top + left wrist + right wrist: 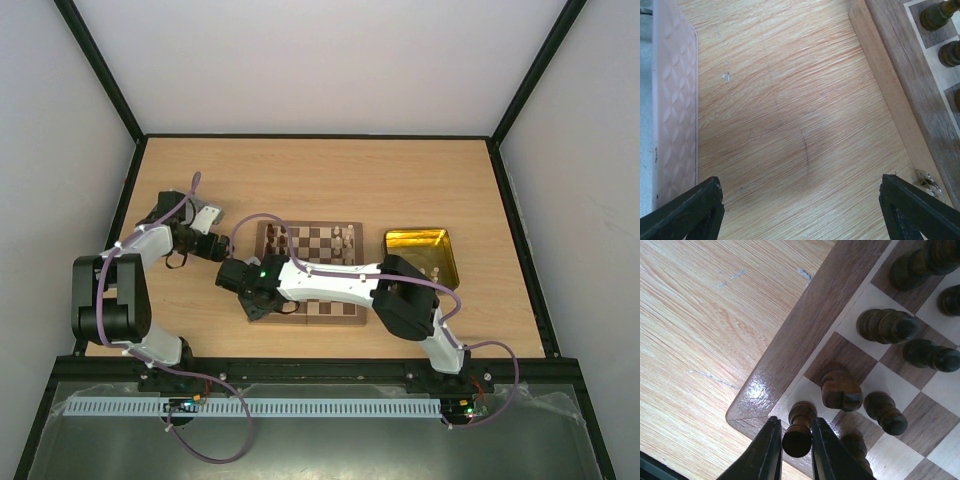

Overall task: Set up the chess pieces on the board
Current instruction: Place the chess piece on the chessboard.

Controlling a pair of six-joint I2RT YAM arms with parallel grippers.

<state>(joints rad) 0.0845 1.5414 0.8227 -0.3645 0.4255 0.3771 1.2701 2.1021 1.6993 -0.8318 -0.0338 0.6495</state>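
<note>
The board (320, 240) lies mid-table, with dark chess pieces (272, 238) along its left side and cream ones (345, 240) to the right. My right gripper (795, 421) reaches over the board's near left corner (805, 325). It is shut on the round head of a dark brown piece (799, 432) that stands on the light corner square. A dark knight (840, 387) and a dark pawn (884, 412) stand right beside it. My left gripper (800, 180) hovers wide open over bare table just left of the board's edge (900, 75), holding nothing.
A shiny gold tray (415, 233) sits right of the board with a few cream pieces (436, 272) in it. A pale ridged block (675, 100) lies close to my left gripper's left finger. Black frame rails border the table.
</note>
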